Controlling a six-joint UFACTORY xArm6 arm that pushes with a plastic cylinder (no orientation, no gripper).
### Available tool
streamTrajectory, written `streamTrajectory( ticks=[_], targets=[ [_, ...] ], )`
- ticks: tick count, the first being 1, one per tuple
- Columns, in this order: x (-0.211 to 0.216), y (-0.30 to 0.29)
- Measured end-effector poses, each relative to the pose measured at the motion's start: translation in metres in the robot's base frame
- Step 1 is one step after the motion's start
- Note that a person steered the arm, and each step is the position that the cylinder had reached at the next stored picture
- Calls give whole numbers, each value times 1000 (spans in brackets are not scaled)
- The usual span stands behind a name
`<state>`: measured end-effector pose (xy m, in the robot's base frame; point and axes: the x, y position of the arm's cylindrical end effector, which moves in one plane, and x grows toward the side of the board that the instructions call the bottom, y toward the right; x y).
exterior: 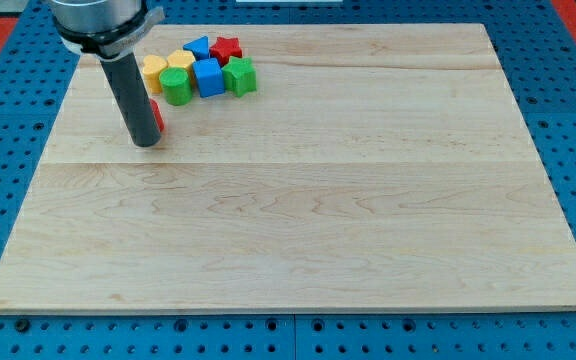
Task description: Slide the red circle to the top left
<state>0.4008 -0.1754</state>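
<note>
The red circle [157,117] lies on the wooden board [298,190] near the view's top left, mostly hidden behind my rod; only its right edge shows. My tip [145,142] rests on the board right against the red circle, on its left and lower side.
A tight cluster sits just above and right of the tip: a yellow block [153,72], a yellow block [179,61], a green round block [176,87], a blue cube [208,77], a green block [239,76], a blue block [198,47] and a red star [226,48].
</note>
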Motion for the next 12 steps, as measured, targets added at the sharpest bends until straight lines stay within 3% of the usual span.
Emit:
streamTrajectory(
  ticks=[4, 7, 12],
  targets=[
    [-17, 8],
    [-57, 4],
    [-91, -110]
  ],
)
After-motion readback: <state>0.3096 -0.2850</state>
